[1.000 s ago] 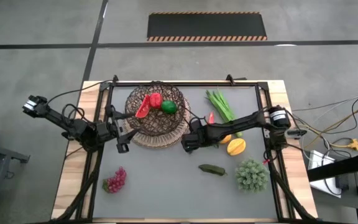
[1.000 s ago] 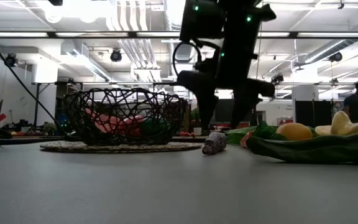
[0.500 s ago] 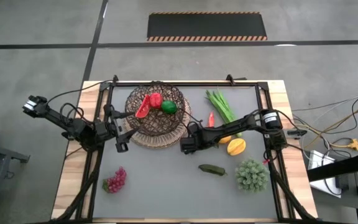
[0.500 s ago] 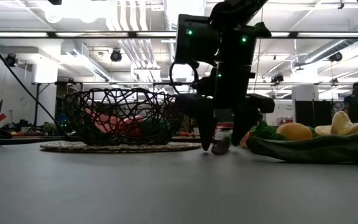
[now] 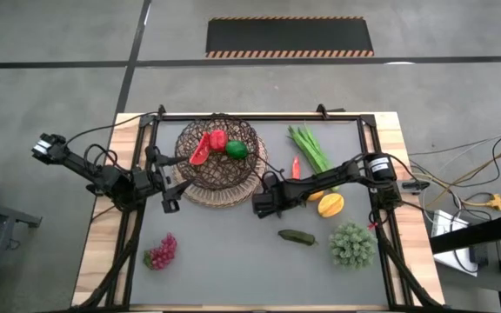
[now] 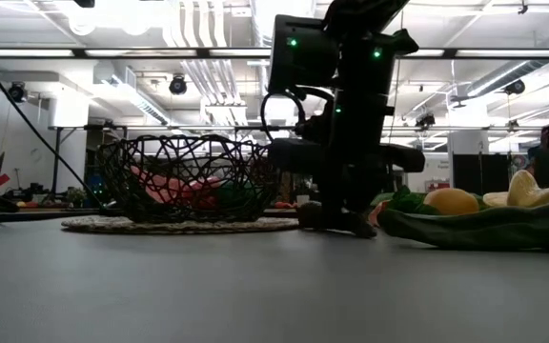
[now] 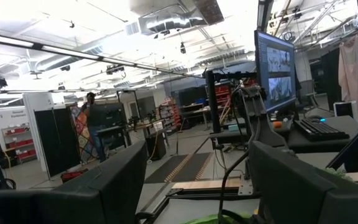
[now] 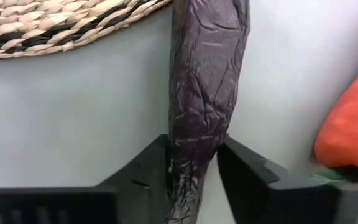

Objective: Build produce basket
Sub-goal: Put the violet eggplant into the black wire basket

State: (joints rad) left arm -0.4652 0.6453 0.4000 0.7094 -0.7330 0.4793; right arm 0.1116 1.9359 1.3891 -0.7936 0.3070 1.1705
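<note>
The basket (image 5: 249,167) stands on its tan woven disc base (image 5: 200,196) at the far left-centre. It holds a watermelon slice (image 5: 200,149), a red pepper (image 5: 218,139) and a green pepper (image 5: 237,149). The dark eggplant (image 8: 207,74) lies on the table just right of the disc, its far end at the disc's edge. My right gripper (image 5: 263,204) is down on it and shut on it. My left gripper (image 5: 170,193) waits open and holding nothing, left of the basket. My right gripper pinches the eggplant's two long sides (image 8: 194,155) between its two fingers, near the end away from the basket. The fingers (image 8: 247,168) come from above, pointing down, and lie across the eggplant. The eggplant lies flat on the table.
Right of the gripper lie long green stalks (image 5: 310,146), a small red piece (image 5: 296,165), an orange (image 5: 316,195) and a yellow fruit (image 5: 330,205). A cucumber (image 5: 297,236) and a bushy green piece (image 5: 352,244) lie nearer. Red grapes (image 5: 161,252) lie near left.
My right gripper has come down with open fingers on either side of the eggplant beside the basket's base, then shut on it. The eggplant still lies on the table.
</note>
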